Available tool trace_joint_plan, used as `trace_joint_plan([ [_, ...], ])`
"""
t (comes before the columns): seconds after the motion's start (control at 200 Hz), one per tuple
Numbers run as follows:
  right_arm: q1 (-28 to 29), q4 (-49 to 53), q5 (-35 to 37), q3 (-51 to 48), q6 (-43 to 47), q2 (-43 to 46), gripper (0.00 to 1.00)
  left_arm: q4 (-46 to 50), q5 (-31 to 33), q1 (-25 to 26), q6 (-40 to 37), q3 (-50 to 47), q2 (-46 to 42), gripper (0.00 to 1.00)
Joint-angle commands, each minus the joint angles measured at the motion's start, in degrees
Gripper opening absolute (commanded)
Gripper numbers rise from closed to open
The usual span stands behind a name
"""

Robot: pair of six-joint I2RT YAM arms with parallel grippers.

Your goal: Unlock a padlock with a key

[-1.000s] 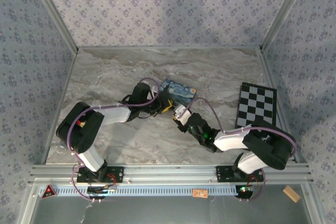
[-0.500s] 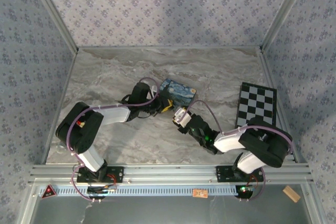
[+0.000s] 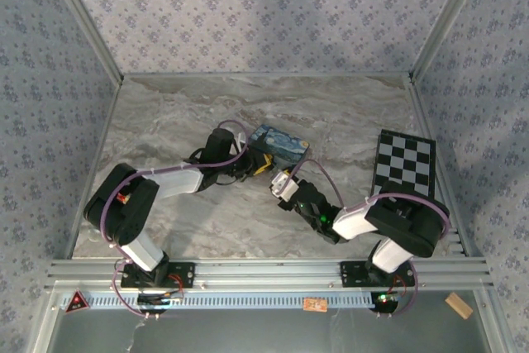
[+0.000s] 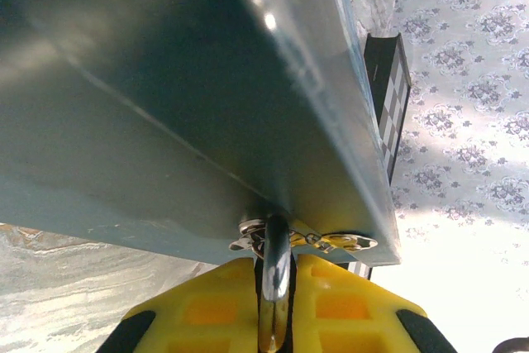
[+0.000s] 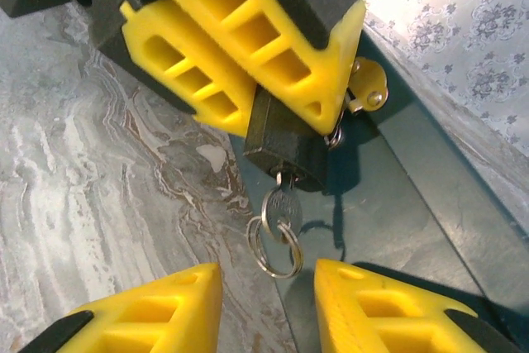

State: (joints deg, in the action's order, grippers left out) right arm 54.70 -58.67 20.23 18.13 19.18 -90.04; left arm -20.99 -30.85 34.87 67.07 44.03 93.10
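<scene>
The left end effector [image 4: 277, 316] clamps the padlock [image 5: 279, 148] at the latch of a blue painted box [image 3: 281, 143] on the marble counter [image 3: 182, 121], the silvery shackle [image 4: 274, 283] running up to that latch. The key [image 5: 281, 204] sits in the keyhole, its ring [image 5: 275, 252] dangling, while the right end effector [image 5: 269, 307] hangs released, one finger on either side of the key and not touching it. Insertion looks done; gripping the key, turning it and springing the shackle appear to be what is left.
</scene>
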Motion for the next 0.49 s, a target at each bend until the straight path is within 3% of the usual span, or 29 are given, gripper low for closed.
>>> trace_joint_plan([
  [0.0,0.4,-2.2,1.3,1.6,1.1,-0.1,0.34,-2.1,-1.4,-0.2,-0.5,0.4,-1.3,0.00],
  [0.49,0.4,-1.4,2.4,4.0,1.5,-2.2,0.22,-2.4,-1.4,0.0,-0.4,0.1,-1.0,0.00],
])
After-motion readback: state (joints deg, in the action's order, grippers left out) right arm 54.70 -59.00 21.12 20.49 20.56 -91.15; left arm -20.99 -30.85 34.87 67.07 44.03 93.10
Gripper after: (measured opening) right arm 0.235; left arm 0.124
